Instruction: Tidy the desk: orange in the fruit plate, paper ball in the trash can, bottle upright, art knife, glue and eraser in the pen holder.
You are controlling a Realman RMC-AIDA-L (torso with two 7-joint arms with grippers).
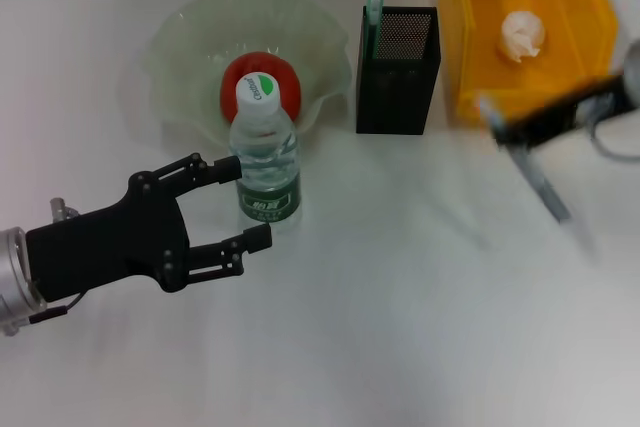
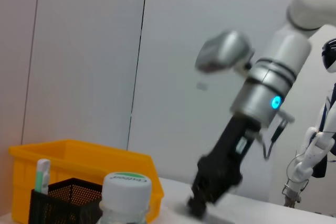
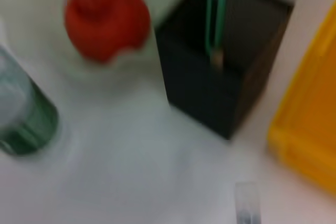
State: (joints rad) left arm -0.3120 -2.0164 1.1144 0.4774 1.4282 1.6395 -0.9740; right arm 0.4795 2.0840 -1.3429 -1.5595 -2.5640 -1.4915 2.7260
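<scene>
The left gripper (image 1: 243,203) is nearest, jaws spread, just beside the upright bottle (image 1: 267,152) on the table (image 1: 400,327). Behind it the orange (image 1: 262,81) lies in the fruit plate (image 1: 190,47). The pen holder (image 1: 397,70) stands beside the yellow trash can (image 1: 480,57) holding the paper ball (image 1: 522,34). The right gripper (image 1: 500,127) is blurred; I cannot tell its jaws.

The bottle (image 1: 267,160) carries a green mark with tiny print on its white cap (image 1: 259,89), and white print on its green label (image 1: 268,209); neither is legible.
</scene>
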